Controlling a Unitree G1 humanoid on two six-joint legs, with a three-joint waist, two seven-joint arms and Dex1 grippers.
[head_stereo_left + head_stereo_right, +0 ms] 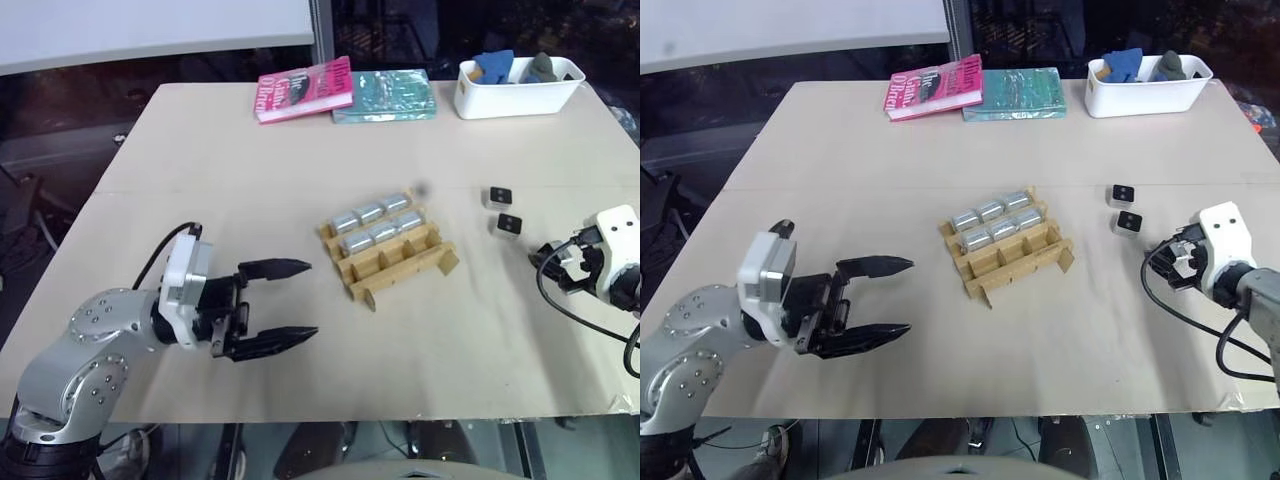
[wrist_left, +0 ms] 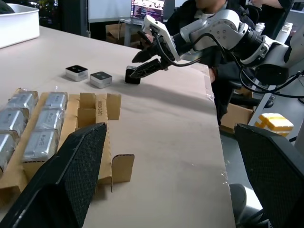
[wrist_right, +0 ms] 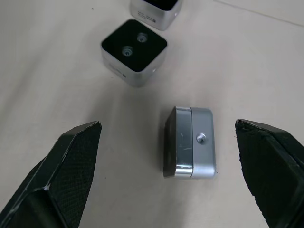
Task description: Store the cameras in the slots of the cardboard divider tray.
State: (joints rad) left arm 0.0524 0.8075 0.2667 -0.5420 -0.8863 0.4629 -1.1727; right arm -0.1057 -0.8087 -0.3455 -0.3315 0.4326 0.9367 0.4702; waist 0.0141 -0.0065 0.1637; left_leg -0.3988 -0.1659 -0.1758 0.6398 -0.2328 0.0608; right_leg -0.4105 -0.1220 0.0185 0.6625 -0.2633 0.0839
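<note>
Six cameras (image 1: 378,221) already sat in the cardboard divider tray (image 1: 388,248), filling the two rows of slots farther from the robot, three to a row, silver sides up. One row, the nearest, stood bare in both eye views, so the job looked about two-thirds done.

Three cameras were left loose on the table (image 1: 300,150), to the right of the tray. Two lay lens face up, one just beyond the other: the farther camera (image 1: 499,196) and the nearer camera (image 1: 509,225). The third camera (image 3: 189,142) lay on its side, silver body up and black face turned sideways, directly between the fingers of the right hand (image 3: 178,175). That hand was spread wide, empty, one finger to each side of the camera and clear of it. In the left wrist view the same hand hovered low over this dark little block, just beside the two face-up ones.

The left hand (image 1: 285,305) was also wide and empty, pointing across the table toward the tray, well apart from it.

Judging from this, three cameras matched three bare slots. The tipped camera seemed the next to go: the right hand needed only to close on it, carry it left to the tray and drop it into the near row. The white bin (image 1: 515,98) and the two books (image 1: 345,92) at the far edge played no part.
</note>
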